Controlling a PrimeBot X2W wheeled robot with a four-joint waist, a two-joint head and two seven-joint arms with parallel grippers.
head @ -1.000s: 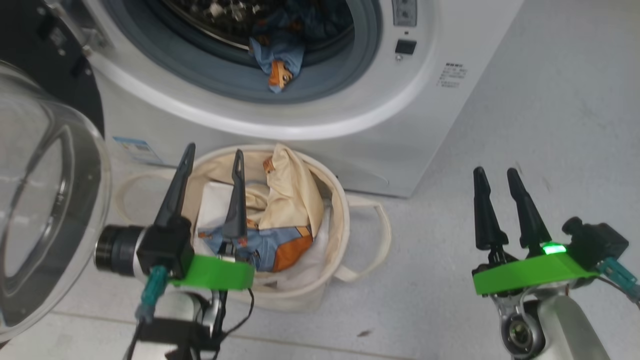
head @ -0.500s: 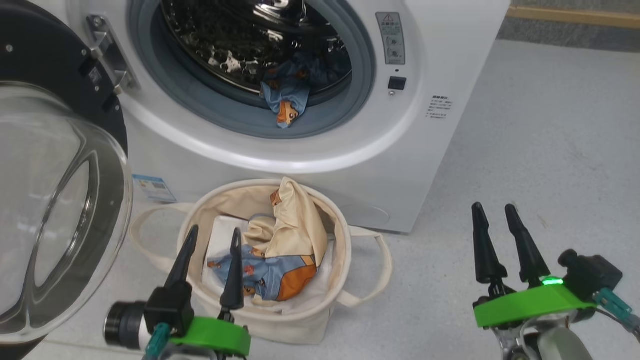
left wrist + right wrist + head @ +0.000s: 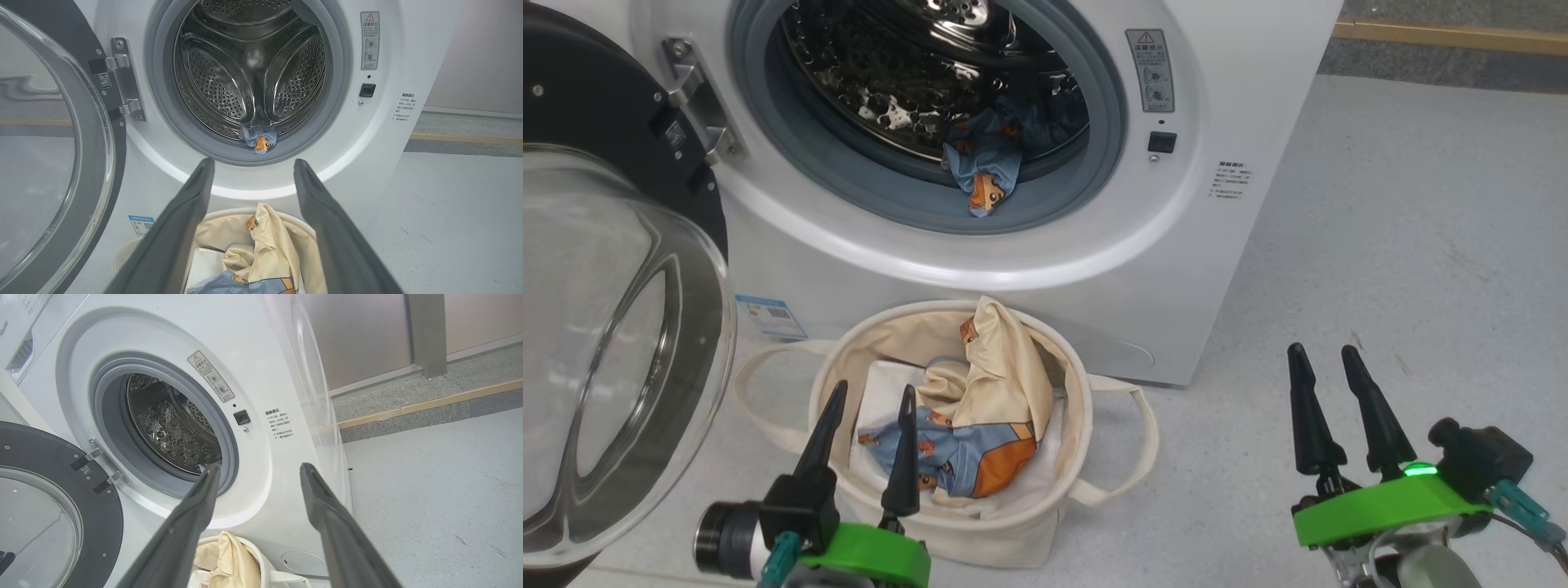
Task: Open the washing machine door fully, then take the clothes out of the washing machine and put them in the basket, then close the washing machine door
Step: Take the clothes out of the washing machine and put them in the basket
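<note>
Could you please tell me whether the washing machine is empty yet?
Not empty: a blue bear-print garment lies at the drum's front edge, drooping onto the grey gasket.

A pale grey floor (image 3: 1421,245) is stretching across the room, catching soft, even light and showing small dark scuffs. A yellow-brown strip (image 3: 429,403) is running beside a darker speckled band (image 3: 408,422). Behind them, a beige wall (image 3: 367,343) and a grey post (image 3: 427,335) are rising.

White washing machine (image 3: 1094,269), cream basket (image 3: 1072,392), blue bear-print clothes (image 3: 947,453), black-rimmed door (image 3: 596,106).
</note>
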